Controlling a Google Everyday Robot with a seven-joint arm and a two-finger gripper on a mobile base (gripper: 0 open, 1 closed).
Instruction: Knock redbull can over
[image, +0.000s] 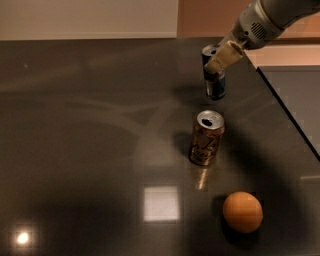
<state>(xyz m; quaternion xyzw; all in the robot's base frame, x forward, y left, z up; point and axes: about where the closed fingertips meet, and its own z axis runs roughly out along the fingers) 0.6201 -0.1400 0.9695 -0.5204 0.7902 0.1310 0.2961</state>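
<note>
The redbull can (215, 82), slim with a blue-and-silver body and silver top, is held up off the far right of the dark table (90, 125), its top leaning slightly left. My gripper (222, 57) comes in from the upper right on a grey arm (260, 22) and grips the can's upper part, covering part of its top. A wider brown-gold can (206, 138) with script lettering stands upright just in front of it, apart from the gripper.
An orange (242, 211) lies at the front right, in front of the brown-gold can. The table's right edge (287, 115) runs diagonally close to the right of the cans. A light wall borders the table's far edge.
</note>
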